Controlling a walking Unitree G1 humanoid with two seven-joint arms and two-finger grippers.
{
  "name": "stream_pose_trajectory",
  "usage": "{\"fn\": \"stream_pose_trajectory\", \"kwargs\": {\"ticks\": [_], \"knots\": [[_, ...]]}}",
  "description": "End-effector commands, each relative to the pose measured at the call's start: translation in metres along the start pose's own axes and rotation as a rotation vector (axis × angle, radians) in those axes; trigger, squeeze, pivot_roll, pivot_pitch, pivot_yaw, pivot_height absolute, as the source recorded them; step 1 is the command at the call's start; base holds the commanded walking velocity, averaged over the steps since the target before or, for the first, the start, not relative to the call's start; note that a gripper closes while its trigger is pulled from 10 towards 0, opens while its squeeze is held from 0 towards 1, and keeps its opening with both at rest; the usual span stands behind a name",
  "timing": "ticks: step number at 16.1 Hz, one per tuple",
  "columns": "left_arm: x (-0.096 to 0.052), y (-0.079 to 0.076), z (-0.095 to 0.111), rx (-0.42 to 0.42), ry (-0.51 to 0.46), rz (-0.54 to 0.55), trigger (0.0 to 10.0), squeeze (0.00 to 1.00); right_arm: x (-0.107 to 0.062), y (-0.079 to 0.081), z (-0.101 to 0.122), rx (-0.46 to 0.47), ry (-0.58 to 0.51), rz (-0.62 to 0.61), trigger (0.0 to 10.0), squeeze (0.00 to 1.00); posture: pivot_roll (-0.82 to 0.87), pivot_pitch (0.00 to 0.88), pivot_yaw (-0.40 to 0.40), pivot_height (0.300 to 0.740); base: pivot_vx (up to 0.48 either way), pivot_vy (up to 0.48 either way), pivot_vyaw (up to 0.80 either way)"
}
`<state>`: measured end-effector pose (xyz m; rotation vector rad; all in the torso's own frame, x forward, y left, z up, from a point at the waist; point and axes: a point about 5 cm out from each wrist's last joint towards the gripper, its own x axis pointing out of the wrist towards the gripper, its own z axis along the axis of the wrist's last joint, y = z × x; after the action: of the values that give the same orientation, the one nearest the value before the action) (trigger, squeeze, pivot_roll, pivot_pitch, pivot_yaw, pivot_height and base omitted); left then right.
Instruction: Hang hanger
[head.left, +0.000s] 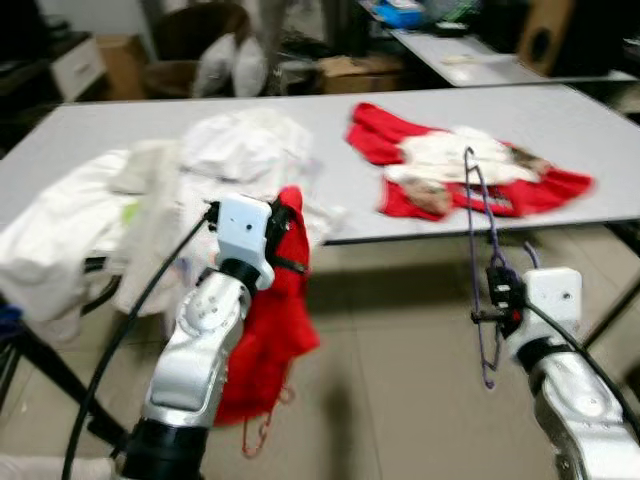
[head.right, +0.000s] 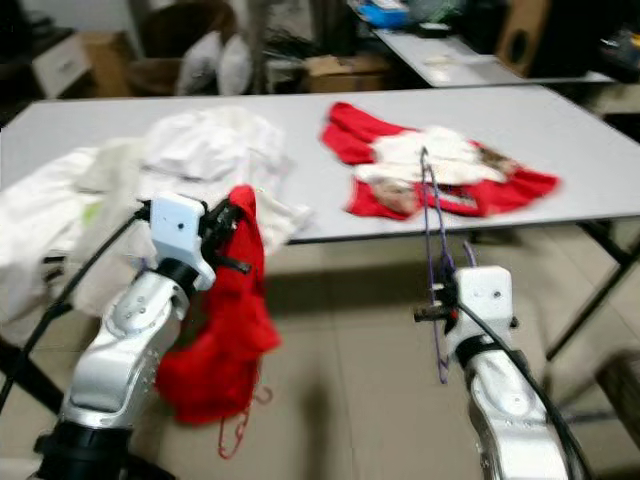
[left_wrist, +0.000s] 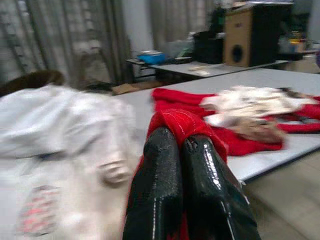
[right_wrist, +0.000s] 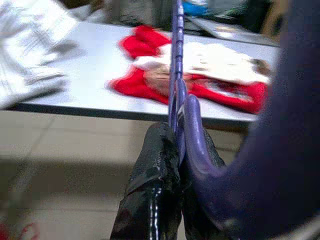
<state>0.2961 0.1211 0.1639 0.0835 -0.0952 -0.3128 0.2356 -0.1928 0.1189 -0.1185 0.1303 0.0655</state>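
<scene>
Lower right of the head view: a purple hanger (head.left: 483, 270) is pinched upright in the right gripper (head.left: 497, 300), jaws closed on its wire — hook kept free for hanging. Lower left: a red garment (head.left: 270, 330) is clamped in the left gripper (head.left: 283, 238), draped clear of the table (head.left: 590, 130).
</scene>
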Motion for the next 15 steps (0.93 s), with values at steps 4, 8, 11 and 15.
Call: {"fn": "stream_pose_trajectory", "kwargs": {"ticks": [4,8,11,15], "knots": [[0.039,-0.009,0.044,0.001,-0.156,-0.094,10.0,0.00,0.005,-0.002,0.008,-0.001,-0.035,-0.017,10.0,0.00,0.00,0.000,0.000,0.740,0.383,0.000,0.60],[0.088,0.009,0.140,-0.005,-0.390,-0.156,10.0,0.00,0.007,0.001,0.008,0.024,-0.044,-0.032,10.0,0.00,0.01,0.000,0.000,0.740,0.381,0.000,0.40],[0.099,0.038,0.270,0.088,-0.682,-0.105,10.0,0.00,0.009,0.001,0.009,0.031,-0.053,-0.037,10.0,0.00,0.02,0.000,-0.006,0.740,0.367,0.000,0.00],[0.070,0.050,0.364,0.116,-0.902,-0.052,10.0,0.00,0.009,0.002,0.009,0.035,-0.059,-0.048,10.0,0.00,0.01,0.000,0.020,0.740,0.340,0.000,0.00]]}}
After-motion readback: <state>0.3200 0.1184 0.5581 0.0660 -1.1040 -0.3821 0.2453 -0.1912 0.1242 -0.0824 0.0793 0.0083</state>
